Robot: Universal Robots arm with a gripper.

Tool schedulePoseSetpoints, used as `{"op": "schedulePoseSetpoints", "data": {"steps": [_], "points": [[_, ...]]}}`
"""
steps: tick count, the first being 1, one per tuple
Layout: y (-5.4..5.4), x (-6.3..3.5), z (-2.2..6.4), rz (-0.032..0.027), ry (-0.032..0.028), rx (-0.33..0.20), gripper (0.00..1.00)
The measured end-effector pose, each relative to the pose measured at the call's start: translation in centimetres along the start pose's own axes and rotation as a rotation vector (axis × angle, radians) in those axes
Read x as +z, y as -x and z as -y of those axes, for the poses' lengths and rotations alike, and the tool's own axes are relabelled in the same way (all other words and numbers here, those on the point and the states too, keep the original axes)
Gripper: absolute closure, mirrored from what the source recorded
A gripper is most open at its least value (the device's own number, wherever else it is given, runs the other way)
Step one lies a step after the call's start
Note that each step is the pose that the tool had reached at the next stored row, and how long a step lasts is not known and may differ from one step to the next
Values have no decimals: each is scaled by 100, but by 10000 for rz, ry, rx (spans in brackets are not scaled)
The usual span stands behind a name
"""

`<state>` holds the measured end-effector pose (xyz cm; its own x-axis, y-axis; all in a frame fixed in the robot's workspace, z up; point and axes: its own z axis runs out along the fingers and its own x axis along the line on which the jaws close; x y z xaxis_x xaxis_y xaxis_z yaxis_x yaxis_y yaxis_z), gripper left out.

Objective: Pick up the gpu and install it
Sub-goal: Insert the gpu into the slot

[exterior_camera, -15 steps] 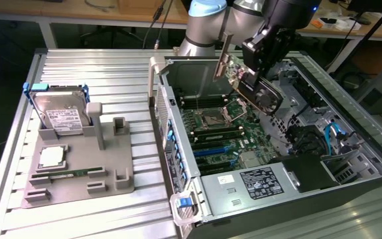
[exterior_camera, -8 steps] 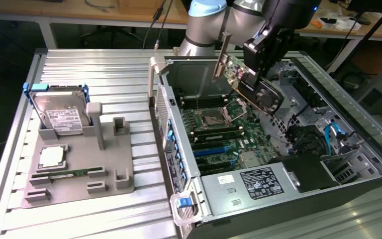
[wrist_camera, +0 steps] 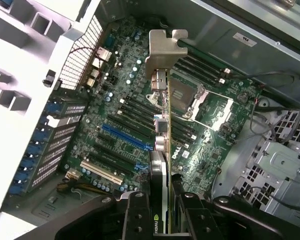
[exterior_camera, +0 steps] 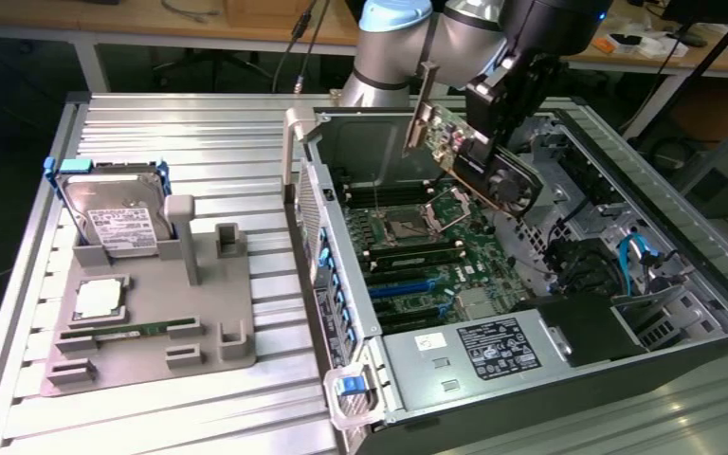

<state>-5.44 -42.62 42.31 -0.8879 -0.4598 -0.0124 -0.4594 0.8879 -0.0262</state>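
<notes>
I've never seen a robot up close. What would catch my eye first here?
The robot's tool grips the gpu, a green card with a black fan, held tilted above the open computer case on the exterior view's right. Below it lies the green motherboard. On the exterior view's left, a grey holder carries a silver hard drive with blue rails.

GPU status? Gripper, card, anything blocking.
Status: gripper shut on gpu. Card in the air over the motherboard inside the open case, not seated. Nothing seen between card and slots.
</notes>
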Motion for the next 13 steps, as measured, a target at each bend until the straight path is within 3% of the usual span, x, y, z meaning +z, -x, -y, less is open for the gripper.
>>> {"op": "schedulePoseSetpoints", "data": {"steps": [13], "points": [[0,0,0,17,8,-669,73]]}}
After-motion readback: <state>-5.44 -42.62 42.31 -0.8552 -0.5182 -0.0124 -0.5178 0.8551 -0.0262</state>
